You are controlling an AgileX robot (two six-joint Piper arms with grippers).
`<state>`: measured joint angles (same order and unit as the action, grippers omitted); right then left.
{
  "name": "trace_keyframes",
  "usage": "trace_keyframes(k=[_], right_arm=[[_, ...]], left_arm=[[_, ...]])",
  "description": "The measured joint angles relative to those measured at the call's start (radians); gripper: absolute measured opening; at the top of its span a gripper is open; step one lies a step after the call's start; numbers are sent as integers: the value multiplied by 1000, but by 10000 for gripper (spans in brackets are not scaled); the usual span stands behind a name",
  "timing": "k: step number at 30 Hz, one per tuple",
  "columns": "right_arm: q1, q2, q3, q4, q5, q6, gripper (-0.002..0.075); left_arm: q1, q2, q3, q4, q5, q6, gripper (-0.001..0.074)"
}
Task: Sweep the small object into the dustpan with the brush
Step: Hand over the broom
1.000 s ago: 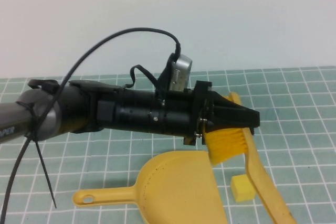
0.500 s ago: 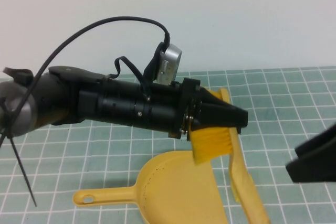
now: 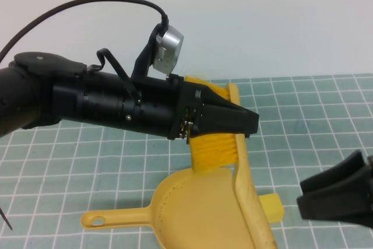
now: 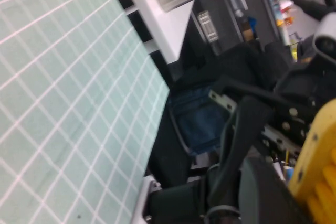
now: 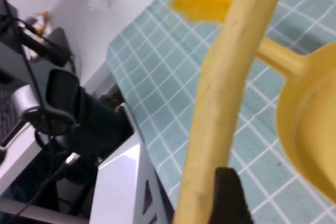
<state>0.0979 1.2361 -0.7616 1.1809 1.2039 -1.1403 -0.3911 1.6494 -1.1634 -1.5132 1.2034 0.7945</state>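
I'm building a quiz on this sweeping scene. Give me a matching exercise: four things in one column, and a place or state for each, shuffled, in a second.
Things:
1. brush
2. dustpan
3. small object
4. right claw

Places or states:
A. lying flat on the gridded mat, handle pointing to the robot's left
B. open, low at the right edge of the high view
C. clamped in the left claw, bristles pointing to the left
D. on the mat just right of the brush handle

Pairs: 1-C, 2-A, 3-D, 4-B
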Motion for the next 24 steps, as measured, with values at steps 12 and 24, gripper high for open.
trace_keyframes(k=[12,24], right_arm=[[58,0,75,70,-11,-55,428],[63,0,77,70,-11,1,428]], left_arm=[[2,0,0,-15,-1,64,150],[2,0,0,-90,1,88,150]])
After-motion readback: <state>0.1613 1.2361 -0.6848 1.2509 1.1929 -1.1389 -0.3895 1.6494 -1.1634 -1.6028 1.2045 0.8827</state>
